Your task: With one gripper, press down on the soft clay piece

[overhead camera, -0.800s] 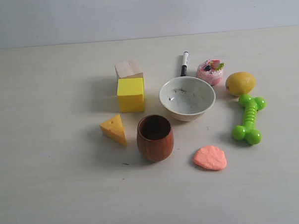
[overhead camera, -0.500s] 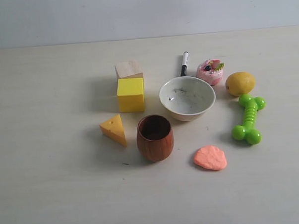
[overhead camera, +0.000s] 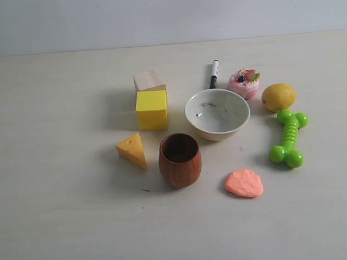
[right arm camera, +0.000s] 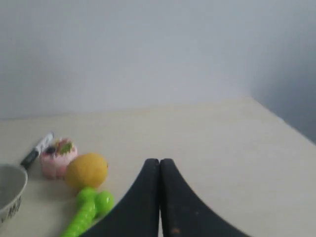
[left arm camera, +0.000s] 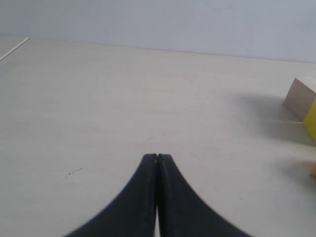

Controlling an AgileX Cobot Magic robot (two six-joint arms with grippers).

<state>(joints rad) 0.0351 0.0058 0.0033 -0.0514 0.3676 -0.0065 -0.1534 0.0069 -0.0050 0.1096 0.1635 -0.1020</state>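
Observation:
The soft clay piece (overhead camera: 244, 183), a flat salmon-orange blob, lies on the table in the exterior view, to the right of the wooden cup (overhead camera: 179, 159) and in front of the bowl. Neither arm shows in the exterior view. In the left wrist view my left gripper (left arm camera: 157, 157) is shut, its black jaws pressed together over bare table with nothing between them. In the right wrist view my right gripper (right arm camera: 159, 161) is shut too and holds nothing. The clay is out of sight in both wrist views.
Round the clay stand a white bowl (overhead camera: 217, 113), a green dog-bone toy (overhead camera: 288, 137), a lemon (overhead camera: 278, 96), a pink toy cake (overhead camera: 244, 83), a marker (overhead camera: 214, 73), a cheese wedge (overhead camera: 132, 149), a yellow block (overhead camera: 152, 109) and a wooden block (overhead camera: 149, 80).

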